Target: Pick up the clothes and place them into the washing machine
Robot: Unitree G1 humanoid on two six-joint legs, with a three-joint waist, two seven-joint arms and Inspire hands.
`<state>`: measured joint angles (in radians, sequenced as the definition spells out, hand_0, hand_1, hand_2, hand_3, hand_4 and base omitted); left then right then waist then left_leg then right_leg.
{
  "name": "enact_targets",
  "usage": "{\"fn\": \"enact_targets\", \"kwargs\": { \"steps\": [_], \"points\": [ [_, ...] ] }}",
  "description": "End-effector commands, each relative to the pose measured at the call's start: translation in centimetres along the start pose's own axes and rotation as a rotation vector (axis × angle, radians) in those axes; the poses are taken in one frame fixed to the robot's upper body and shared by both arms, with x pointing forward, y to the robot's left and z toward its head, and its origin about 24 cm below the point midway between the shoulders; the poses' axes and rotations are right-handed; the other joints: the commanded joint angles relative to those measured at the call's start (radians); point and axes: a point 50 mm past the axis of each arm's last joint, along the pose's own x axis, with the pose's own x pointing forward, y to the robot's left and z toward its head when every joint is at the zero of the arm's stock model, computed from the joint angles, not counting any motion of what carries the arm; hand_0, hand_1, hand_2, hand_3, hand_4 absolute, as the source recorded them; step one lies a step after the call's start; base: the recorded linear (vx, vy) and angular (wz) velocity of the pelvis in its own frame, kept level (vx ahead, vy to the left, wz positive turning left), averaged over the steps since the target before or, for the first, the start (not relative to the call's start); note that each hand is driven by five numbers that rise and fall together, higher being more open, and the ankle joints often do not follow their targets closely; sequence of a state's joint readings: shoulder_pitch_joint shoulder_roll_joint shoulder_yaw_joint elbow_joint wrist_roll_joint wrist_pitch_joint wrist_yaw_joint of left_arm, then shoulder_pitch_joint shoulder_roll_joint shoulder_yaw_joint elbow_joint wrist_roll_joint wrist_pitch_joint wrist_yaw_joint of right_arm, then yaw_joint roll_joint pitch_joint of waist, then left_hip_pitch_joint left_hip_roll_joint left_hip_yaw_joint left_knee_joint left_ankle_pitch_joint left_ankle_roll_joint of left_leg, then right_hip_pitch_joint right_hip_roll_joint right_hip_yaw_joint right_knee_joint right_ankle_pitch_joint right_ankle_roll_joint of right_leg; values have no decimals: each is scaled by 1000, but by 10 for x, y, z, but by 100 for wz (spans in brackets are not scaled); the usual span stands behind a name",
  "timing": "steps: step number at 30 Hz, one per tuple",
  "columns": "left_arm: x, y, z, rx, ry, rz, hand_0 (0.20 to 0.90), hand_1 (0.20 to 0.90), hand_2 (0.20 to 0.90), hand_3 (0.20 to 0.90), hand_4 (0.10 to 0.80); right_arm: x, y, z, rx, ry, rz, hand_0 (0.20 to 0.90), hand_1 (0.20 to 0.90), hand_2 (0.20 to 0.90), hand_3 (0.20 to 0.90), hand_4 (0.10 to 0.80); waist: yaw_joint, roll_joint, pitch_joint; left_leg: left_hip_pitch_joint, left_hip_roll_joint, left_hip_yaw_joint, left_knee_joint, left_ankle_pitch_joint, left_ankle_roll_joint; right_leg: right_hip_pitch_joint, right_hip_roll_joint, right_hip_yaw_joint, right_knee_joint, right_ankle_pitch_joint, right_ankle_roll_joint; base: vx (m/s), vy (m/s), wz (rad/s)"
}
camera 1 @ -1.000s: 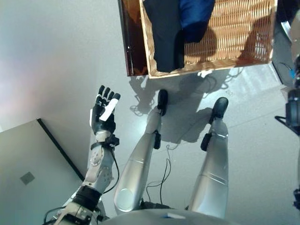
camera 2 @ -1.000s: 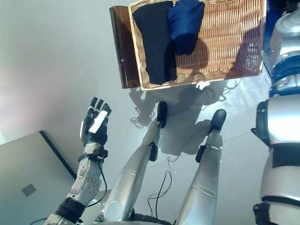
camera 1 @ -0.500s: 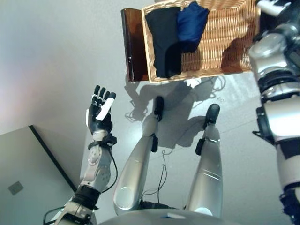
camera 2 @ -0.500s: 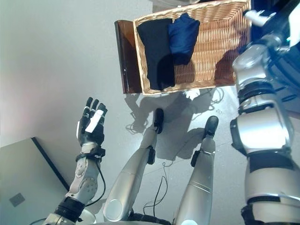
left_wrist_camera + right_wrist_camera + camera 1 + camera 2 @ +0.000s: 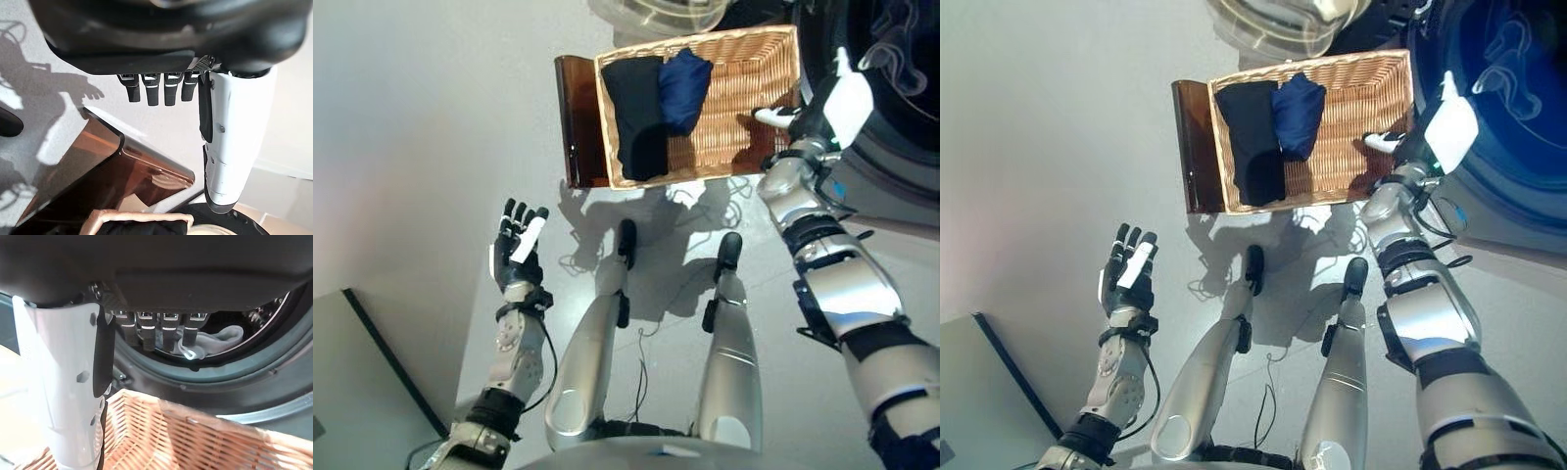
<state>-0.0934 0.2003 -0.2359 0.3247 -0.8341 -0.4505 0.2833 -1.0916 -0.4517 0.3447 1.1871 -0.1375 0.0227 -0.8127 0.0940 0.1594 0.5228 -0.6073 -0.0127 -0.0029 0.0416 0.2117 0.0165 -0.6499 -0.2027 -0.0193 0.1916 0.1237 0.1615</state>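
Note:
A black garment (image 5: 636, 113) and a blue garment (image 5: 683, 88) lie in the left half of the wicker basket (image 5: 744, 98). The basket rests on the dark brown box (image 5: 574, 127). My right hand (image 5: 837, 103) is open and empty. It is held over the basket's right end, beside the washing machine's round opening (image 5: 896, 108). In the right wrist view, the basket's rim (image 5: 195, 440) and a pale cloth (image 5: 217, 340) inside the drum show past the straight fingers. My left hand (image 5: 516, 250) is open and empty, raised over the floor on the left, well short of the basket.
The machine's round door (image 5: 1283, 24) stands open behind the basket. A grey cabinet (image 5: 352, 392) fills the lower left corner. In the left wrist view, the brown box's edge (image 5: 122, 161) lies ahead of the hand. Grey floor lies between me and the basket.
The camera has tilted, bringing the machine into view. My right arm has come in from the right and reached the basket's right end. My left hand has kept its pose.

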Motion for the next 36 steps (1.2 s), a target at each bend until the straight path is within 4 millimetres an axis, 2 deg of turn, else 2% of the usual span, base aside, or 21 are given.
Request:
{"fn": "enact_targets", "kwargs": {
  "steps": [1, 6, 9, 13, 21, 29, 36],
  "points": [
    [2, 17, 23, 36, -125, 33, 900, 900, 900, 900, 800, 3, -7, 24, -40, -180, -78, 900, 900, 900, 900, 800, 33, -38, -36, 14, -18, 40, 26, -84, -66, 47, 21, -33, 13, -64, -34, 0, 0, 0],
    [0, 21, 23, 53, -120, 27, 900, 900, 900, 900, 800, -7, 4, 26, -193, -290, -25, 900, 900, 900, 900, 800, 41, -48, -40, 22, -13, 27, 20, -77, -66, 64, 23, -46, 2, -65, -35, 15, -23, 4],
    [0, 21, 26, 64, -129, 12, 900, 900, 900, 900, 800, -9, 10, 36, -284, -374, 11, 900, 900, 900, 900, 800, 55, -53, -43, 32, -11, 2, -17, -52, -71, 75, 24, -60, -13, -59, -33, 33, -14, 12],
    [2, 19, 27, 63, -134, 9, 900, 900, 900, 900, 800, -14, 19, 45, -311, -397, 61, 900, 900, 900, 900, 800, 72, -63, -39, 41, -4, -14, -61, -27, -74, 80, 28, -71, -30, -55, -33, 16, -17, 4],
    [5, 14, 30, 88, -147, -11, 900, 900, 900, 900, 800, -19, 30, 57, -394, -454, 122, 900, 900, 900, 900, 800, 96, -60, -22, 45, -1, -51, -107, -1, -83, 68, 22, -99, -9, -78, -36, 30, -18, 11],
    [8, 6, 42, 72, -197, -39, 900, 900, 900, 900, 800, -13, 26, 65, -406, -455, 120, 900, 900, 900, 900, 800, 116, -48, -3, 9, -5, -79, -112, 11, -90, 35, 14, -123, 30, -101, -40, 18, -21, 12],
    [7, -6, 46, 43, -217, -85, 900, 900, 900, 900, 800, 7, 6, 69, -441, -438, 56, 900, 900, 900, 900, 800, 130, -30, -3, -56, -8, -98, -114, 19, -91, -41, 9, -132, 77, -125, -45, 11, -2, 9]
  ]
}}
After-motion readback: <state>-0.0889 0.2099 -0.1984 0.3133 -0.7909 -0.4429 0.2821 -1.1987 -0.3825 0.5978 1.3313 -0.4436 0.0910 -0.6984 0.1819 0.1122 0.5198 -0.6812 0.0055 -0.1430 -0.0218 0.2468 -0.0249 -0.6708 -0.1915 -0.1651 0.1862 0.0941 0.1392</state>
